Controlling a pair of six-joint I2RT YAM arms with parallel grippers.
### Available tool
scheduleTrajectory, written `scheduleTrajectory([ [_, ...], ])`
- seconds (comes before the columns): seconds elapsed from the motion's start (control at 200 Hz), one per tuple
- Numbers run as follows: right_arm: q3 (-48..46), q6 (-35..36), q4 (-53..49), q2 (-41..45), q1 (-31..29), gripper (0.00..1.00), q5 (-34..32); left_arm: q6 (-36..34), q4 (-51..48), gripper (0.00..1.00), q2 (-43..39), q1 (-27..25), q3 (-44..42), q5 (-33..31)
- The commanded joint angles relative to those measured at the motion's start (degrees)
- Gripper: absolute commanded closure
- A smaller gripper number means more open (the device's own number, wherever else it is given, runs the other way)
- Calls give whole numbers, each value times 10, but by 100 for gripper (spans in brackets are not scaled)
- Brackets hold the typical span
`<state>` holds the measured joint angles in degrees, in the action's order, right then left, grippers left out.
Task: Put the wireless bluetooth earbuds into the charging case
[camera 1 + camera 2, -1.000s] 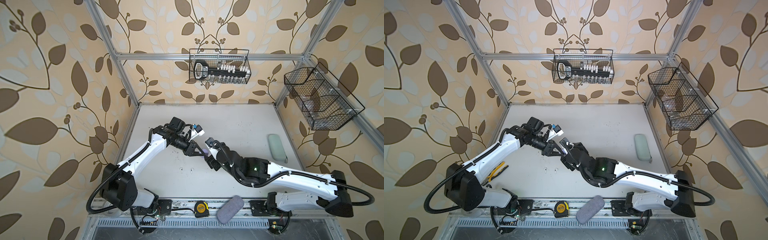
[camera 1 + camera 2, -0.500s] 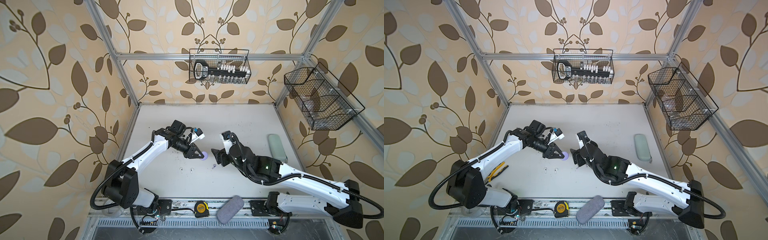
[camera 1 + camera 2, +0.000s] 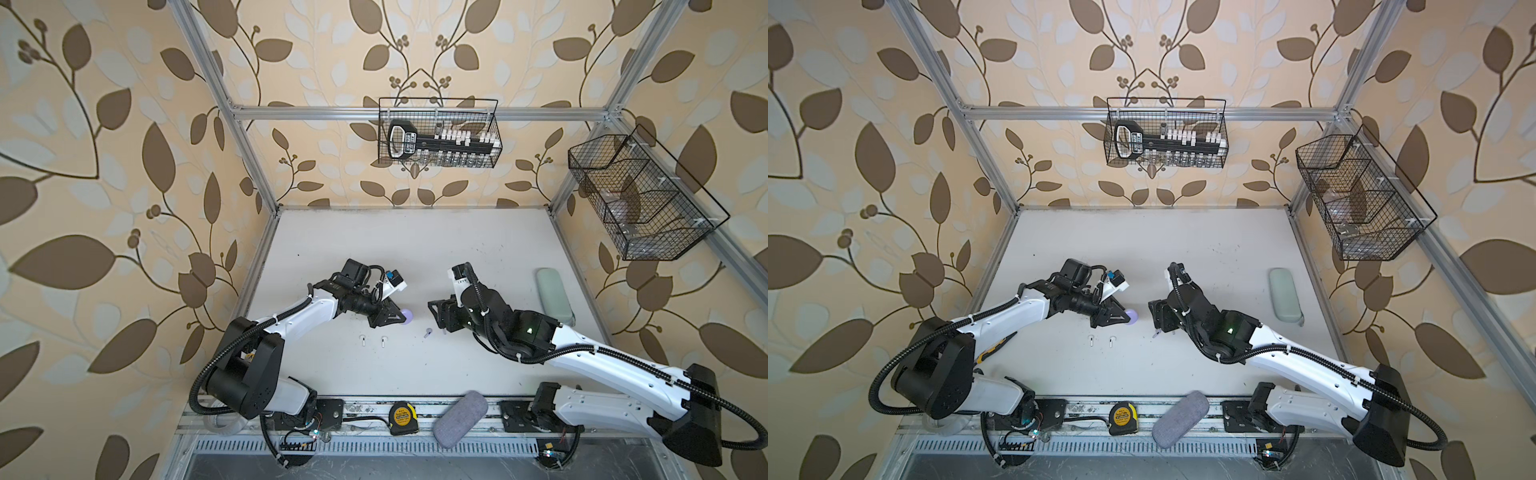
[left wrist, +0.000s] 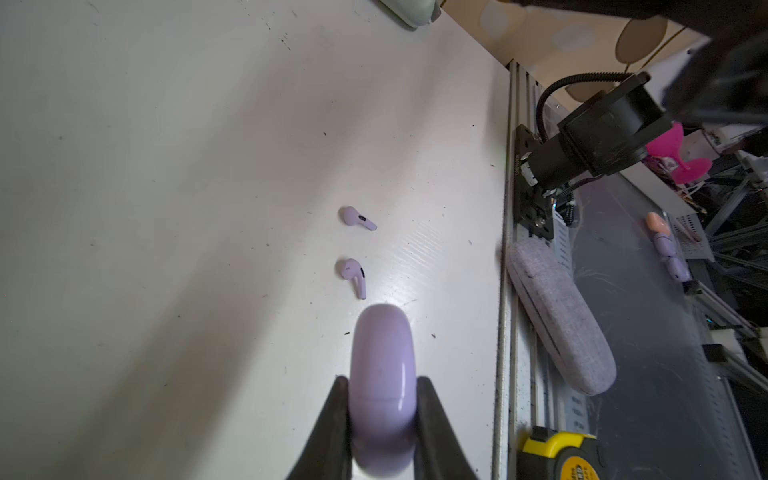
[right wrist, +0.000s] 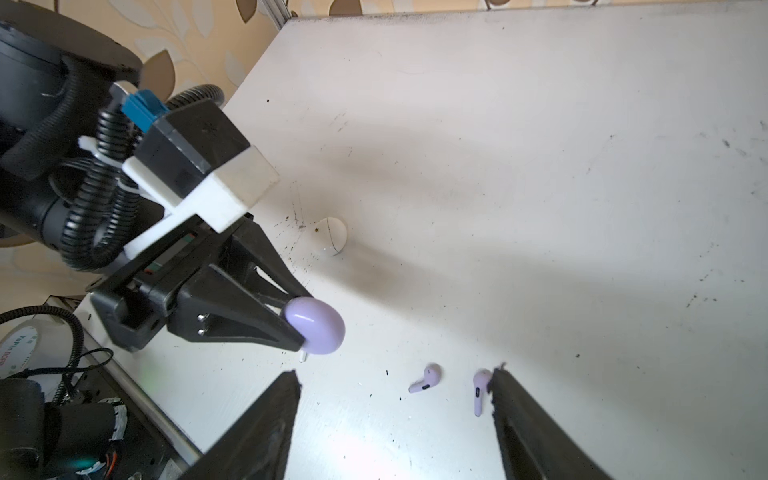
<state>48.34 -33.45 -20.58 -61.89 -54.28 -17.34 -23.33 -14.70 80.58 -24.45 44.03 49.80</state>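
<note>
Left claw (image 5: 303, 321) clenched on glossy lavender puck-shaped charging case (image 4: 382, 365), lid apparently shut. Right claw (image 5: 395, 374) released, spread over two small lavender stemmed earbuds (image 5: 426, 379) flat on white surface (image 5: 540, 166). Right arm nearer. The bud beside one finger lies stem along it; the other is skewed.

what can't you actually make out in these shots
- Two white stemmed earbuds: too small in both top views to tell which way they face.
- White round case: unseen in both top views, seemingly under the left arm; only the right wrist view shows it.
- Glossy lavender pebble-shaped case: shut in the left gripper, so its inside is unseen.
- Clear items in the black wire basket: blurred behind mesh.
</note>
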Motion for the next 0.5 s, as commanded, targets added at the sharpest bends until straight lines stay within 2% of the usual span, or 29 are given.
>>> scheduleTrajectory([
  [0.0, -10, -24, 5, -10, 0, 27, 11, 4, 109, 100, -47, -4, -34, -29],
  [0.095, -14, -29, 14, -21, -5, 27, 12, -1, 155, 100, -82, -4, -74, -42],
  [0.24, -16, -35, 23, -38, -11, 27, 11, -36, 173, 100, -123, -4, -118, -47],
  [0.495, -18, -40, 37, -61, -16, 27, 17, -41, 178, 100, -144, -3, -139, -25],
])
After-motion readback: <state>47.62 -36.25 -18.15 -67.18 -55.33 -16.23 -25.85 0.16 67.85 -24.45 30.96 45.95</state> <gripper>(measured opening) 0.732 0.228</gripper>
